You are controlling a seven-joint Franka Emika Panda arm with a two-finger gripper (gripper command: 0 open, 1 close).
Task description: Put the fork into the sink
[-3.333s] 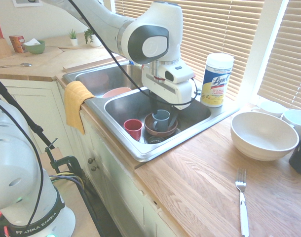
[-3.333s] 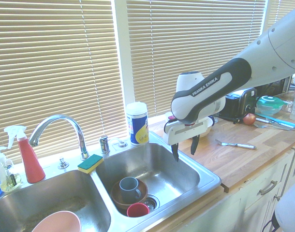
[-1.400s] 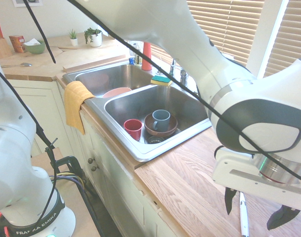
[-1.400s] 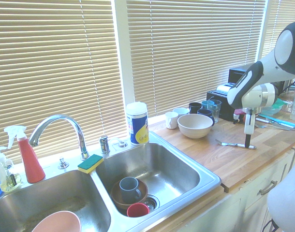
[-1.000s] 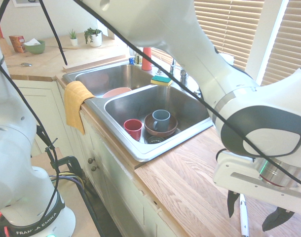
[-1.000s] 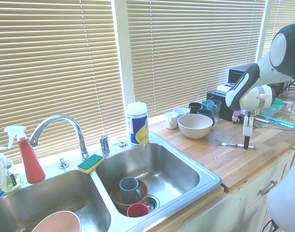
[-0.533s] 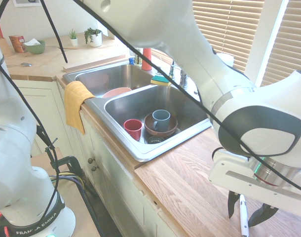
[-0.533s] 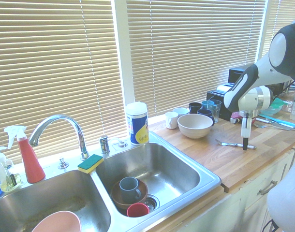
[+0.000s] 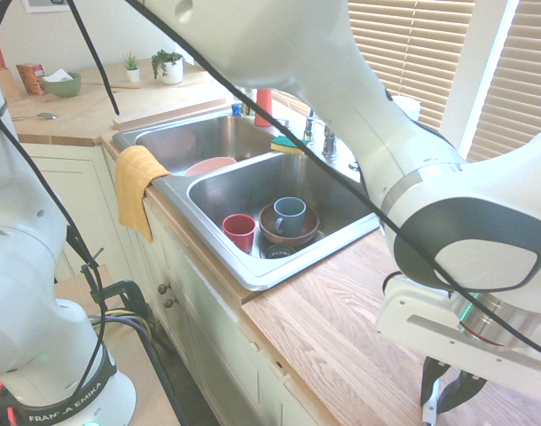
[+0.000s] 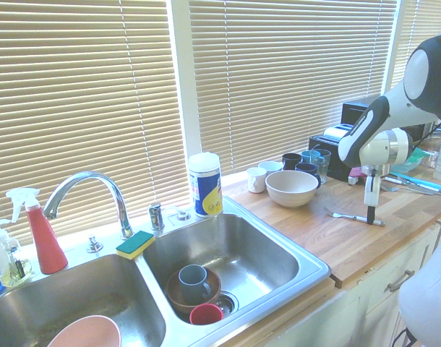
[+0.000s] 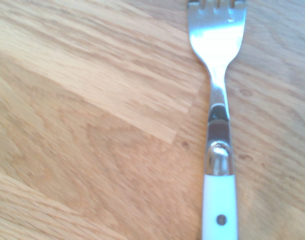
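Oak-coloured wood makes up the bench [image 10: 329,242], which runs from the stainless-steel sink [image 10: 293,278] toward the window corner. The sink's near basin holds a brown bowl [image 9: 288,232] with a grey mug [image 9: 289,213] standing in it and a red cup [image 9: 239,231] beside it; a pink bowl [image 9: 210,165] lies in the other basin, and a yellow cloth [image 9: 135,186] hangs over the front edge. A white bowl [image 10: 291,187] sits on the bench near a cluster of mugs by the window.

The pincer [image 10: 371,217] points straight down at the bench, well apart from the sink. The fork [image 10: 353,216] lies flat on the wood directly under it, tines toward the sink in the second exterior view. In the first exterior view the two dark fingers [image 9: 430,377] have drawn in against the fork's white handle from either side, so the pincer is pinching the fork, which is not lifted off the bench. In the wrist view the metal head and the white handle, with a small rivet, rest on the wood grain.
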